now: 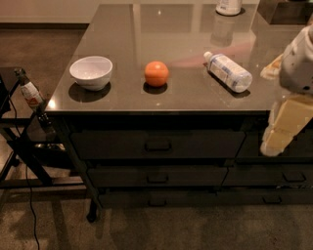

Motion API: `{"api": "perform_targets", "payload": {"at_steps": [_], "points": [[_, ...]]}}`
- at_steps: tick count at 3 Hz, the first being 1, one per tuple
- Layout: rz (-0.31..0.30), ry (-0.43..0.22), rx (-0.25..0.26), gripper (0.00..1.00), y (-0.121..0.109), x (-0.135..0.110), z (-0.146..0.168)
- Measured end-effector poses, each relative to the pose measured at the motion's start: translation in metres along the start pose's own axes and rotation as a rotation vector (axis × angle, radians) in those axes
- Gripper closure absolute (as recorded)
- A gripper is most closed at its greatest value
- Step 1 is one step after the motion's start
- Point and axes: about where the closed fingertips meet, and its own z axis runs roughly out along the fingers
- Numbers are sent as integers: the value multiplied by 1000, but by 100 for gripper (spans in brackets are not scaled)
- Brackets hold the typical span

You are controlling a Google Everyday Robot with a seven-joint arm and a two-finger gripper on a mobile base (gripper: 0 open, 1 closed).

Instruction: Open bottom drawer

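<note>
The bottom drawer (161, 198) is the lowest, shallow dark front of the left three-drawer stack under the counter. It looks closed, with a small black centre handle (157, 202). Two taller dark drawers (157, 144) sit above it, also closed. My gripper (285, 131), cream-coloured, hangs at the right edge of the view in front of the counter's front edge. It is level with the top drawer row and well to the right of and above the bottom drawer's handle. It touches no drawer.
On the counter (122, 97) are a white bowl (91, 72), an orange (156, 73), a plastic bottle lying on its side (229, 71) and a white container (228, 7) at the back. A neighbouring drawer stack (274, 176) is on the right. A black stand (22, 141) with a small bottle (30, 92) is on the left.
</note>
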Motion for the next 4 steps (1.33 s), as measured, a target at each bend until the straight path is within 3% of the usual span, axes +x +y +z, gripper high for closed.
{"api": "perform_targets", "payload": {"at_steps": [1,2,4], "points": [[50,-62,-83,0,31,9,47],[98,-104,-175,0,65,22,115],[135,-147,-306,0,111,28,235]]}}
